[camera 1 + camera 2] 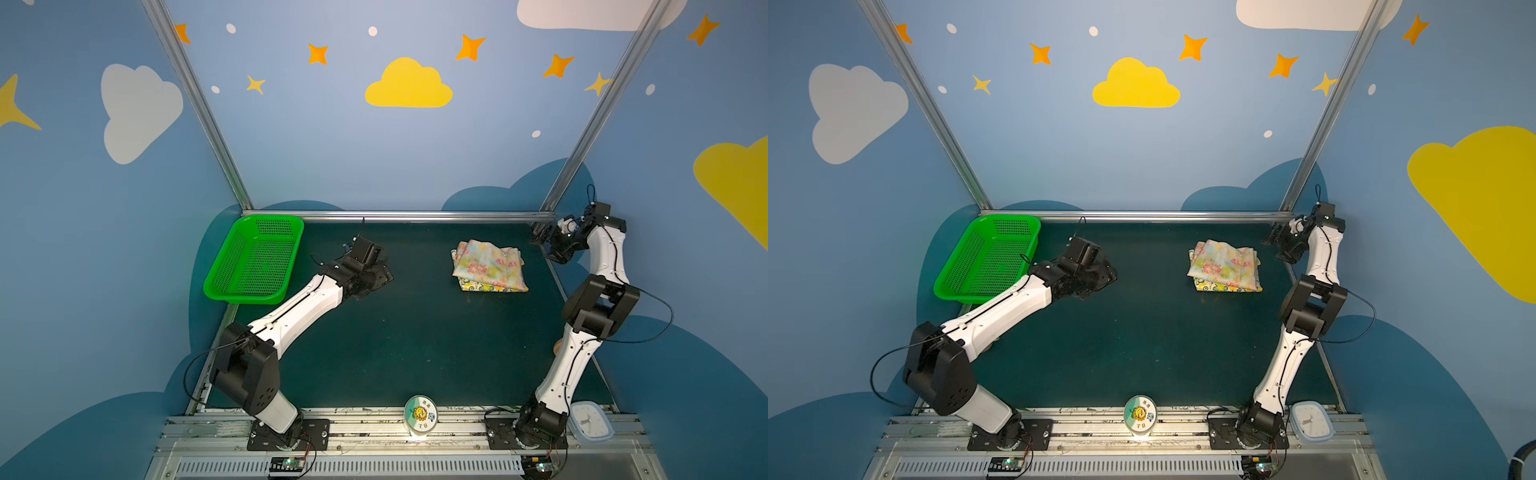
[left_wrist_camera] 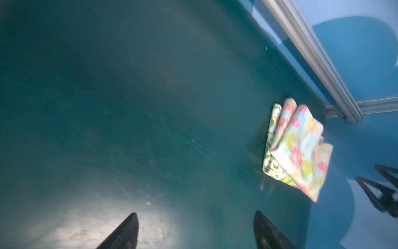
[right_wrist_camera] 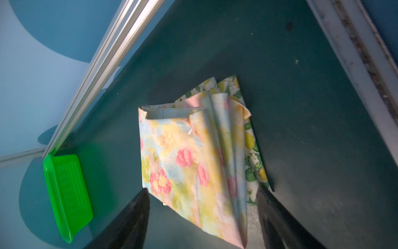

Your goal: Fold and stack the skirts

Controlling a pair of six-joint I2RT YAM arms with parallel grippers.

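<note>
Right wrist view: jaws wide, skirts stacked, basket bare

Right wrist view had the right gripper (image 3: 202, 188) spread wide with nothing pinched, its dark fingers (image 3: 133, 220) framing the stack without touching it. Over to the left gripper (image 2: 196, 212): likewise wide and empty, held over bare mat (image 1: 415, 353) just beside the green basket (image 1: 270, 217).

And the skirts! The pink-flowered skirt (image 3: 183, 155) lay folded on top of the lemon skirt (image 3: 254, 159). They sat well apart from the basket, on the far side of the left gripper from it. The right gripper sat farther from the basket again, beyond the stack. By my reading, the job looked all but done.

The risk? That top fold looked loose, with pleats fanned, a waistband standing open and lemon edges peeking out along one side. A low sweep by either arm could have snagged a corner and dragged the pile apart, or slid the top piece off.

The basket stood with its mesh floor showing and nothing in it in both top views.
</note>
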